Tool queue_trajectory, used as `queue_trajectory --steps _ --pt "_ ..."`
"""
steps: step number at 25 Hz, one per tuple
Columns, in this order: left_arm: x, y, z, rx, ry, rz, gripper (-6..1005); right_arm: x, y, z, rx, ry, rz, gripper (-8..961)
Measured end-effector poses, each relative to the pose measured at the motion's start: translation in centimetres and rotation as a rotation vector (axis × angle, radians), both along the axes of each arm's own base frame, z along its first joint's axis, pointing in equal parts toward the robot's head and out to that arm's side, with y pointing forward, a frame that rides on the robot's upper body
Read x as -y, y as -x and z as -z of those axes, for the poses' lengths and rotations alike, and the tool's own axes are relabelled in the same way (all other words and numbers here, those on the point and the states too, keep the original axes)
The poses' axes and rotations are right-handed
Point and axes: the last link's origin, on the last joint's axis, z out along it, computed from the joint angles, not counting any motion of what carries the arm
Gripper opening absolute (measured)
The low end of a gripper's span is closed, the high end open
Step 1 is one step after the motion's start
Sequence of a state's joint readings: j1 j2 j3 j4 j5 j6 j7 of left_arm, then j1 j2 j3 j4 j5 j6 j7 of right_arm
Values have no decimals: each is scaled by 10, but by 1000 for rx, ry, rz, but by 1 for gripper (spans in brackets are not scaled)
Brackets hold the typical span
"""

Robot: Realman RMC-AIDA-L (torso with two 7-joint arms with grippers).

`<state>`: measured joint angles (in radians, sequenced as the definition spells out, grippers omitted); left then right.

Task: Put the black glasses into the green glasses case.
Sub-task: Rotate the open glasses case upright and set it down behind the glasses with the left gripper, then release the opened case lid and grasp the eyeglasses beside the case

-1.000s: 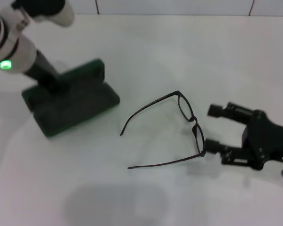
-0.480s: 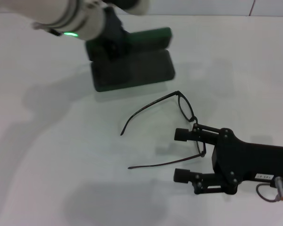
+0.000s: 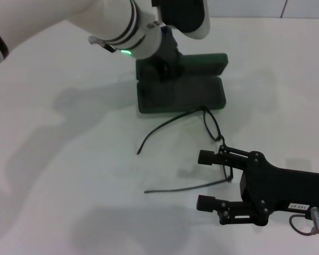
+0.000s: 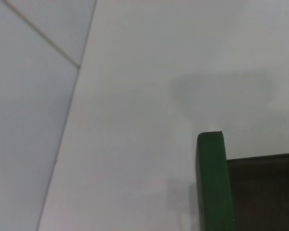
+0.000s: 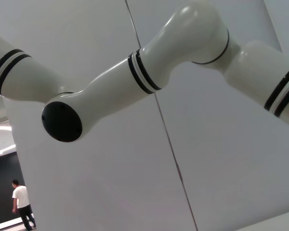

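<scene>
Head view: right gripper (image 3: 206, 179) released, lower right, straddling black glasses (image 3: 215, 139); left gripper at green glasses case (image 3: 181, 90).

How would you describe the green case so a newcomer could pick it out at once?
On the white table, look toward the far side, where the left arm reaches in and the left gripper sits on the green glasses case. It lies open, lid raised behind a dark tray, just beyond the black glasses. It is the only green, boxy object; the right gripper is black.
</scene>
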<state>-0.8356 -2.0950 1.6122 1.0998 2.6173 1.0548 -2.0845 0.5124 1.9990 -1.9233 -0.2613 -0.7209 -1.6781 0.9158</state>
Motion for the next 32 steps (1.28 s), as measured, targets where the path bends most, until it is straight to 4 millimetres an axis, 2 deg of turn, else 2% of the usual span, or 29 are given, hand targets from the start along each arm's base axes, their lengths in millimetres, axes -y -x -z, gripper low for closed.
queue_trajectory --steps 6,13,18,21,26,30,32 --pt "9 0 13 4 51 26 193 0 0 0 -2 -2 -1 800" --pt "7 7 19 -9 41 18 193 -1 -1 -1 1 -5 1 796" --pt "5 10 20 -2 27 11 276 -1 -3 -3 3 -7 9 794" --pt "7 6 18 6 26 8 406 -2 -5 -6 4 -1 20 792" --pt "22 -19 -3 102 -8 -20 409 -17 -13 -27 27 38 94 790" --pt "57 -33 -41 320 -69 11 384 -27 -8 -64 28 123 35 788" --pt "73 -37 -64 462 -83 21 367 -36 -2 -90 16 194 53 787"
